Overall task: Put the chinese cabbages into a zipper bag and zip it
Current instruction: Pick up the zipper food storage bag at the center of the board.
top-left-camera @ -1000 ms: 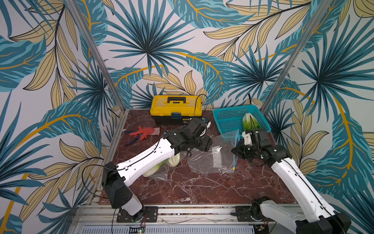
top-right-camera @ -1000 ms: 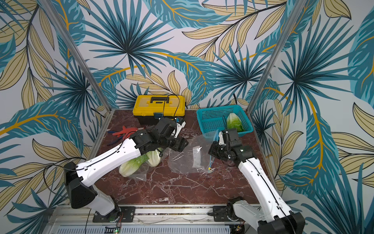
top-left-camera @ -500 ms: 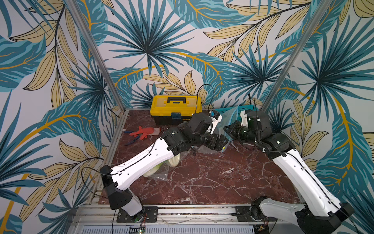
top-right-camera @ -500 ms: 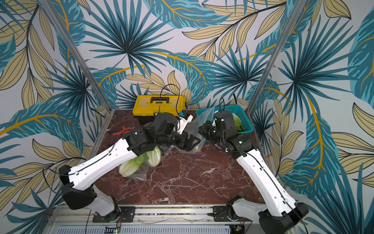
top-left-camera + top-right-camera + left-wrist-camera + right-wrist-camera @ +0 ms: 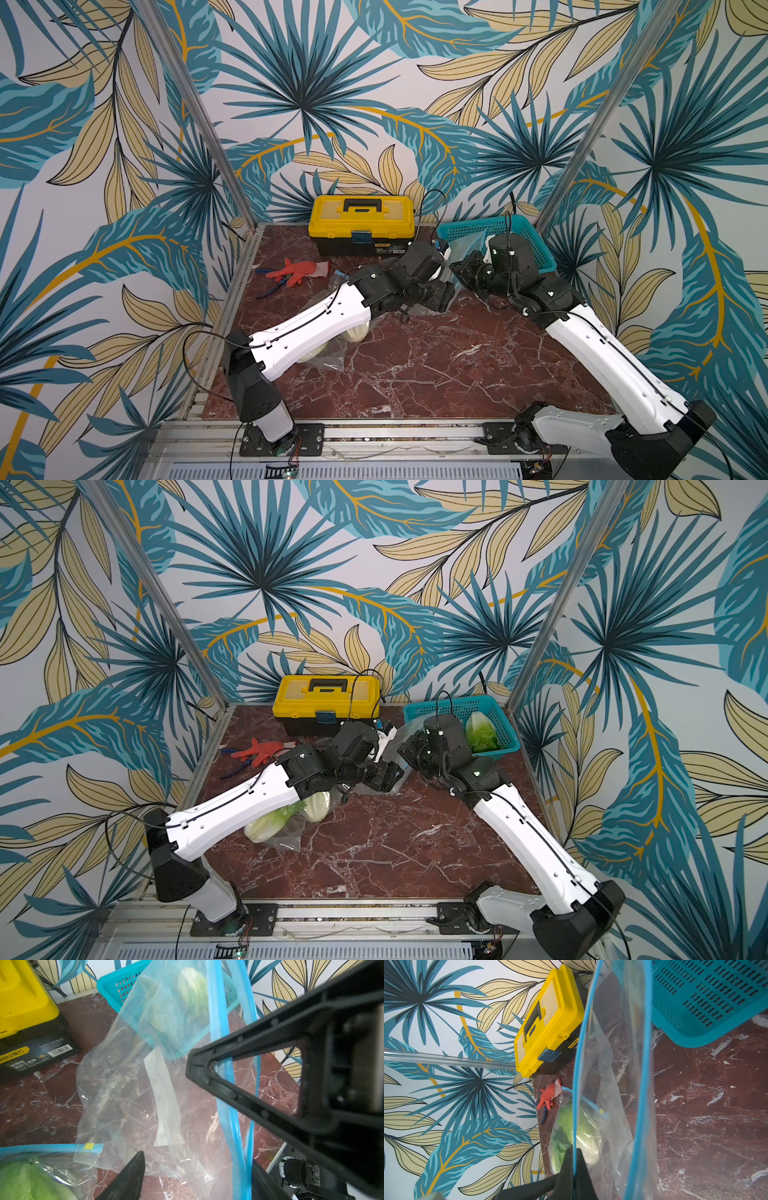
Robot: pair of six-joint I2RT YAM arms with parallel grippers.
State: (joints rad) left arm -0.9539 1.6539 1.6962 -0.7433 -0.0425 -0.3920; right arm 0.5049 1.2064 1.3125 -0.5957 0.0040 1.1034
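My right gripper [image 5: 573, 1153] is shut on the blue zip rim of a clear zipper bag [image 5: 612, 1084], holding its mouth up off the table near the teal basket. The rim pinch also shows in the left wrist view under the right gripper's finger [image 5: 249, 1043]. My left gripper [image 5: 197, 1159] stands open, with the bag's film and blue rim between its fingers. Both grippers meet at the back middle [image 5: 392, 777] [image 5: 405, 750]. Two chinese cabbages [image 5: 274, 825] [image 5: 318, 806] lie in another clear bag under my left arm. A third cabbage [image 5: 482, 733] sits in the basket.
The teal basket [image 5: 498, 752] stands at the back right, and a yellow toolbox [image 5: 326, 696] at the back middle. A red glove with pliers [image 5: 257, 750] lies at the back left. Metal frame posts rise at both back corners.
The bag was held lower over the table a second ago. My right gripper has lifted its rim up and back toward the basket, and my left gripper has followed to the raised mouth.
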